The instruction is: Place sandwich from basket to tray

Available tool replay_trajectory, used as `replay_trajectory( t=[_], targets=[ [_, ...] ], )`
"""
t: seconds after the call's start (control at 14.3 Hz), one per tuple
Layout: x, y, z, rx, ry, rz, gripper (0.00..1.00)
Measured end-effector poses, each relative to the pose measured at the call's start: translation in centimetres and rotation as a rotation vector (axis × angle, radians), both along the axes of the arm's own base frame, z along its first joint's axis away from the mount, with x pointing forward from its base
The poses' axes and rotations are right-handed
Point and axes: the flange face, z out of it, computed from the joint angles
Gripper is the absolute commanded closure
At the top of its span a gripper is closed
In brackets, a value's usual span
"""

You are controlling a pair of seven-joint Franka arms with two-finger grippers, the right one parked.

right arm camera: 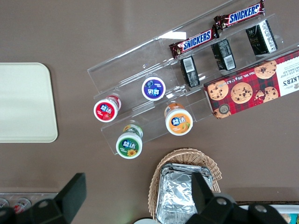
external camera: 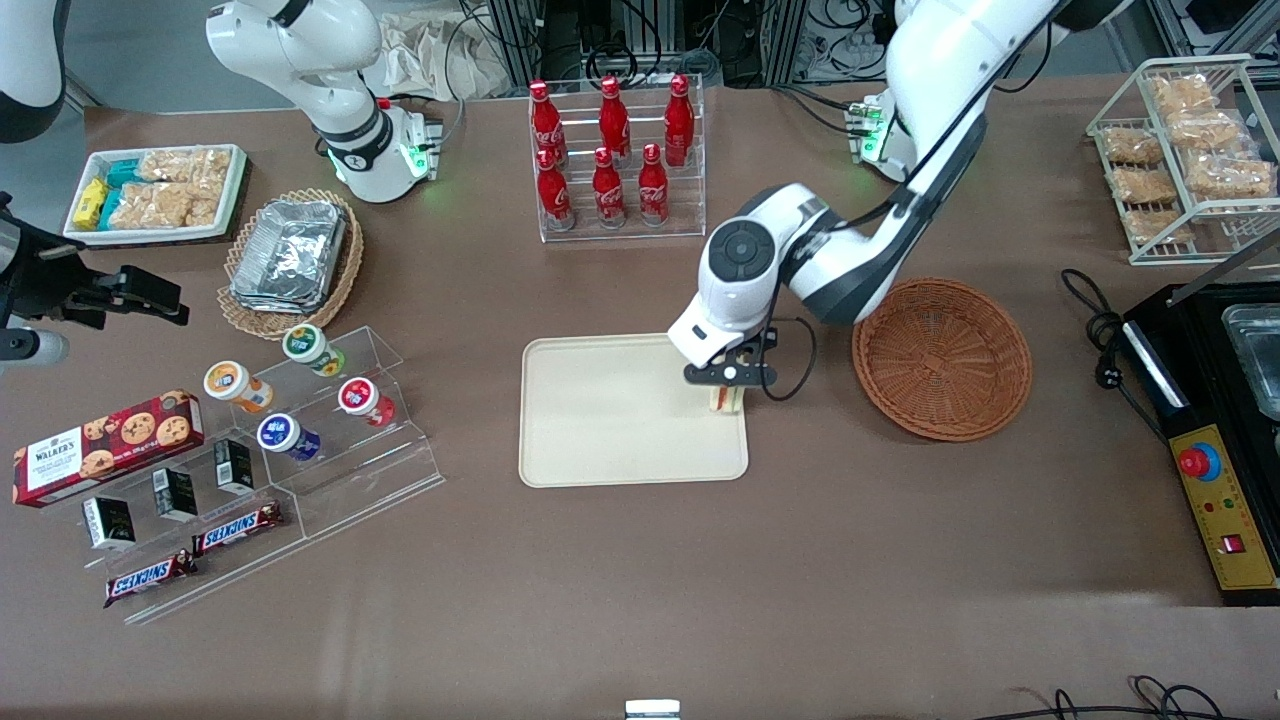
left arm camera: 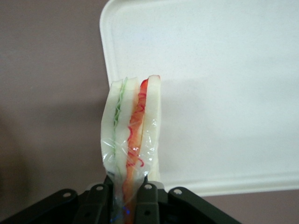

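Observation:
The cream-beige tray (external camera: 610, 410) lies flat on the brown table; it also shows in the left wrist view (left arm camera: 224, 93) and the right wrist view (right arm camera: 23, 102). My left gripper (external camera: 727, 392) hangs over the tray's edge nearest the basket, shut on the sandwich (external camera: 725, 401), a plastic-wrapped white wedge with green and orange-red filling (left arm camera: 133, 130). The wedge stands on edge just above the tray's edge. The round reddish-brown wicker basket (external camera: 941, 357) sits beside the tray toward the working arm's end, with nothing in it.
A clear rack of red bottles (external camera: 612, 150) stands farther from the front camera than the tray. A tan basket of foil containers (external camera: 290, 260), clear stands with cups and snack bars (external camera: 290, 430), and a biscuit box (external camera: 105, 445) lie toward the parked arm's end. A black machine (external camera: 1215, 400) sits past the basket.

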Motion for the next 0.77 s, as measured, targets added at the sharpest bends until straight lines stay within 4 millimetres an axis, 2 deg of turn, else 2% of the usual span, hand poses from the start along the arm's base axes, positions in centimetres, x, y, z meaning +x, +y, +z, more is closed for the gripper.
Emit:
replay_trajectory(
  t=[0.14, 0.21, 0.28, 0.35, 0.77],
  targets=[
    [0.2, -0.1, -2.7, 0.009, -0.005, -0.013, 1.0],
    [0.4, -0.2, -2.9, 0.005, -0.009, -0.016, 0.87],
    [0.6, -0.3, -2.8, 0.004, -0.017, -0.02, 0.29],
    [0.8, -0.4, -2.6, 0.005, -0.026, -0.025, 0.0],
    [1.4, -1.2, -1.4, 0.0, -0.067, 0.03, 0.0]
  ],
)
